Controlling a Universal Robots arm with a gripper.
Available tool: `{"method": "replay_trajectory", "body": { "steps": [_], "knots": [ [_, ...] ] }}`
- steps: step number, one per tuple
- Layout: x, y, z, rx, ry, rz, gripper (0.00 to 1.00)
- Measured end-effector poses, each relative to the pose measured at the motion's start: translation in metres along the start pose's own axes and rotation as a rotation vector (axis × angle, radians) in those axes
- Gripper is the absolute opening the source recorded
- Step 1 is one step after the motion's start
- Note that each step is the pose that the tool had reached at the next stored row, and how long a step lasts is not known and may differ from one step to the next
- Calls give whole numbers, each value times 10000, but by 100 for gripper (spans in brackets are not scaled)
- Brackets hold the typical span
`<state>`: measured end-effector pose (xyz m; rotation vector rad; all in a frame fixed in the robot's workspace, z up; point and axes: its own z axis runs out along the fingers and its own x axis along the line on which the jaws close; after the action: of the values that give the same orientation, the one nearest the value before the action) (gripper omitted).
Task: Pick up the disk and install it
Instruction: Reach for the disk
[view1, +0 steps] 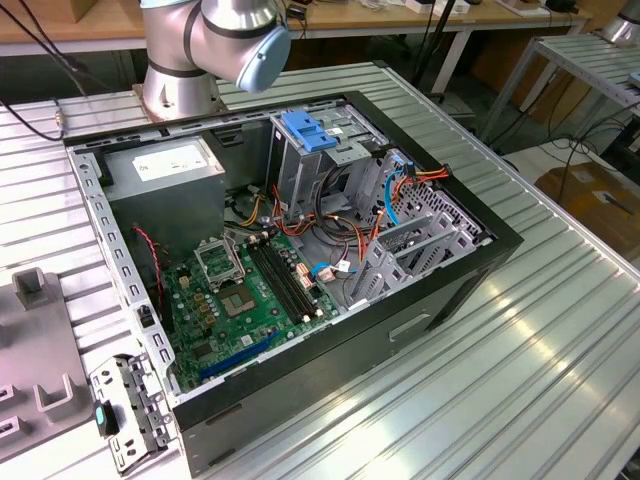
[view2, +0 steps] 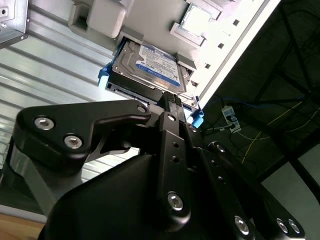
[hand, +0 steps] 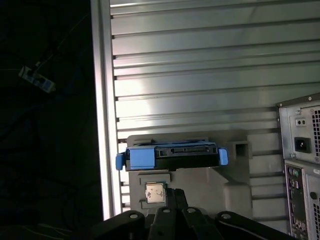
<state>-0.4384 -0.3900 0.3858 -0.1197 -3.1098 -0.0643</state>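
Item under inspection: the disk (view2: 150, 65), a flat rectangular hard drive of dark grey metal with a white, blue-banded label and blue plastic side rails (hand: 135, 157).

Location: it stands on its edge, label facing sideways, in a recess of a pale grey moulded fixture (hand: 200, 185) on the ribbed aluminium table (view1: 500, 380), just beside a square silvery chip (hand: 154, 192) seated in the same fixture. It is well apart from the open black computer case (view1: 480, 260).

Gripper: the black gripper (view2: 170, 107) hangs over the near edge of the disk. It appears clear of the disk, though the second wrist view overlaps the two. It carries nothing. Its fingers are together.

Handling assessment: the disk is judged rigid, dense for its size and sensitive to shock. The lid and label are likely smooth and give poor purchase. The rails are plastic and may flex. The recommended hold is across the two long sides, centred for balance and clear of the connector edge.
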Motion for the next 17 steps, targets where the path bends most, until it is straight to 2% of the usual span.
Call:
{"method": "replay_trajectory", "body": {
  "steps": [3, 17],
  "knots": [
    [35, -3, 2, 0, 3, 1, 11],
    [51, -4, 3, -1, 2, 1, 11]
  ]
}}
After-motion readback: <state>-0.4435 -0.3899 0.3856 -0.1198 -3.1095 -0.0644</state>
